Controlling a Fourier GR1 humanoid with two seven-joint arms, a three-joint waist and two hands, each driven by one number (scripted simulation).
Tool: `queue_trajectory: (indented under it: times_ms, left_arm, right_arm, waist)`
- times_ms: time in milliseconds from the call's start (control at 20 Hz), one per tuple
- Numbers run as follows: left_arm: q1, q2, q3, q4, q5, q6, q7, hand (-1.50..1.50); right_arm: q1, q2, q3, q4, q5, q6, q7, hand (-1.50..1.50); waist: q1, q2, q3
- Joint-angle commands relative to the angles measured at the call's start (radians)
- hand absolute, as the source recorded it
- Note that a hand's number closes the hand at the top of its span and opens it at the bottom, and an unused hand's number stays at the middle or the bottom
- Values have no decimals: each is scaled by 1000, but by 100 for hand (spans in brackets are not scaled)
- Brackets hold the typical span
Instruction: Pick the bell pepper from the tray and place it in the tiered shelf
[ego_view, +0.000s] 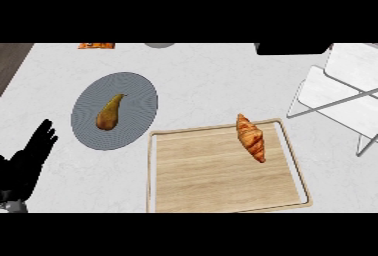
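No bell pepper visible; tray (221, 197) carries only croissant (251, 137). Left hand (29, 155) fingers straight, resting far left of tray. Right hand unseen.

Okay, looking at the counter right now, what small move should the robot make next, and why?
Probably hold off reaching: no bell pepper shows. The tray carries only a croissant, the plate a pear. The left hand rests open at the left edge.
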Motion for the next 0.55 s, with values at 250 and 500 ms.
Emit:
queue_trajectory:
  times_ms: [250,500]
  left_arm:
    - [12,2,22,-39,31,3,41,0]
    - [25,9,31,-41,27,10,34,0]
  right_arm:
    - [263,-217,-439,73,-196,383,26,-150]
    - [340,-416,-670,210,-289,554,86,-150]
  waist:
    - [-53,-10,3]
    - [-42,-7,1]
